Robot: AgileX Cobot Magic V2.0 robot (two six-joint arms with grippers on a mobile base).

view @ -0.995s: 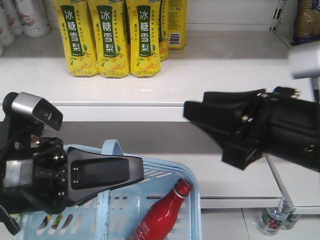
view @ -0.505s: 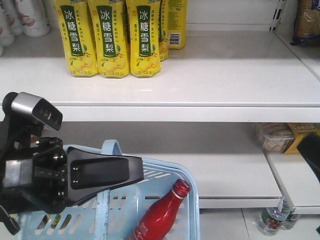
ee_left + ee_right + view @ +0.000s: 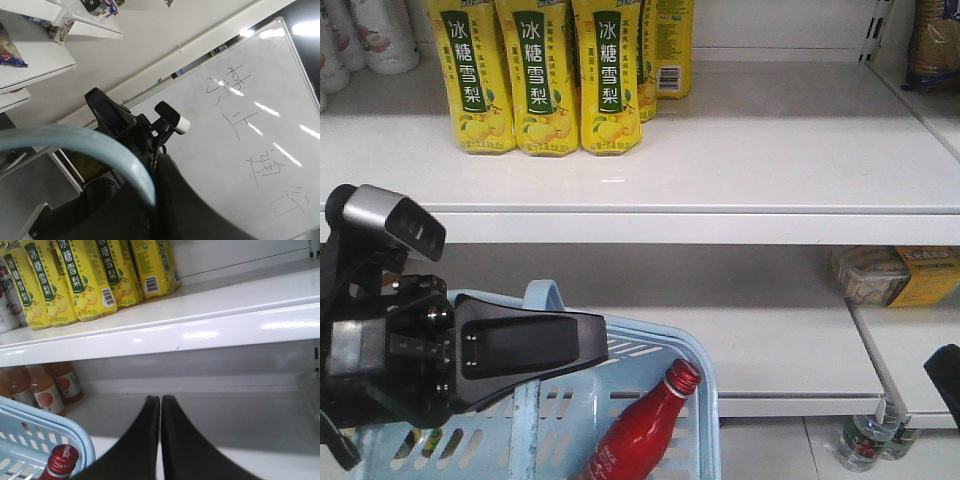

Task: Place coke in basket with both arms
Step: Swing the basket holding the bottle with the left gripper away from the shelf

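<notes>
The red coke bottle lies tilted inside the light blue basket, with its cap up near the right rim. Its cap also shows in the right wrist view, beside the basket rim. My left gripper is shut on the basket's blue handle. In the left wrist view the handle arcs into the dark jaws of the left gripper. My right gripper is shut and empty, to the right of the basket. In the front view only a black tip of the right arm shows.
Yellow pear-drink cartons stand at the back left of the upper white shelf. Orange drink bottles stand on the lower shelf behind the basket. Packets lie at the lower right. Water bottles stand on the floor.
My right arm has pulled back to the right and down, almost out of the front view. The basket, the coke and my left gripper have not moved.
</notes>
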